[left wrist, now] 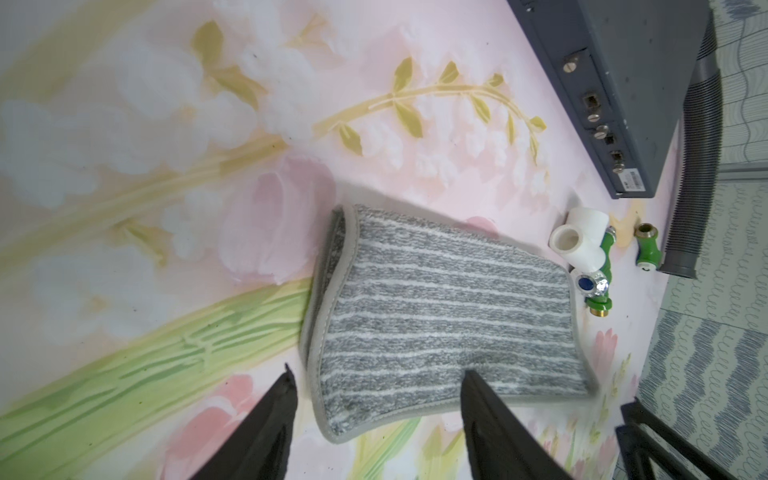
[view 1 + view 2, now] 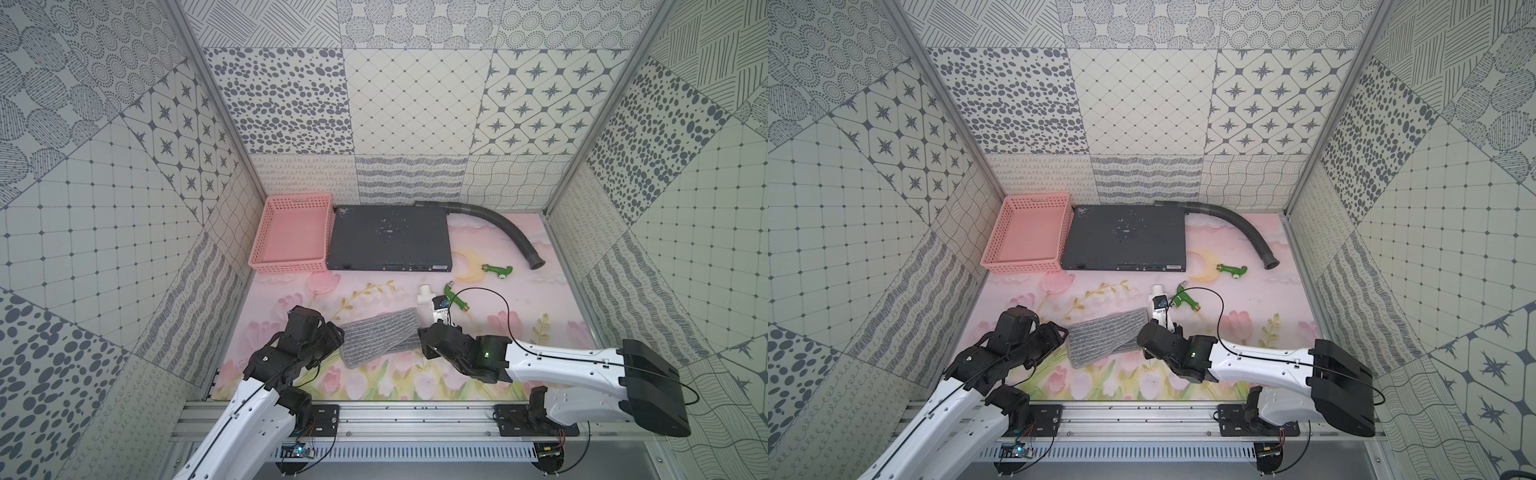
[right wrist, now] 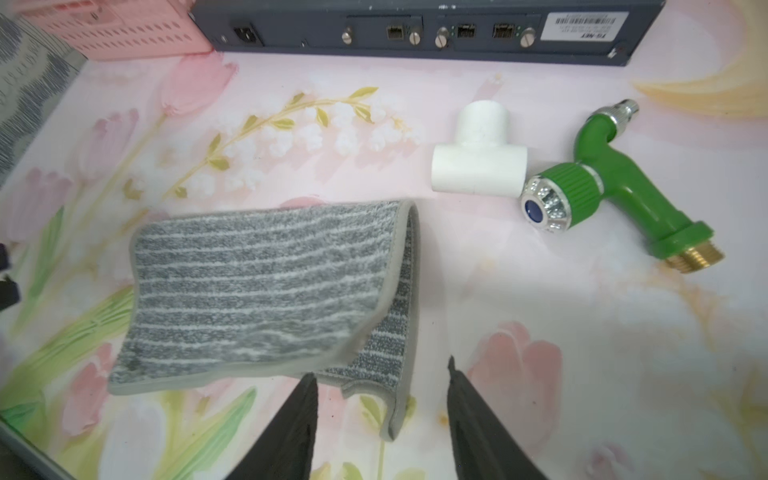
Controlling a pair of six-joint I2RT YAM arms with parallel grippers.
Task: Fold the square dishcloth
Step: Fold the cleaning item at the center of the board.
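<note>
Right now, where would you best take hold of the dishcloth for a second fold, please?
The dishcloth lies folded in half, its layers offset. I would probably pinch both layers at the short end by the right gripper, coming from the robot's right.

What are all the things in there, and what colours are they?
dishcloth: one, grey with whitish stripes, folded over, front middle between the arms
basket: one, pink, back left corner
metal box: one, dark grey, back middle, beside the basket
hose: one, dark grey, ribbed, curving along the back right
pipe tee: one, white, behind the dishcloth's right end
taps: two, green; one beside the pipe tee, one near the hose's open end
mat: one, pink with painted flowers, under everything
left gripper: one, black, fingers apart, at the dishcloth's left end
right gripper: one, black, fingers apart, at the dishcloth's right end
</note>
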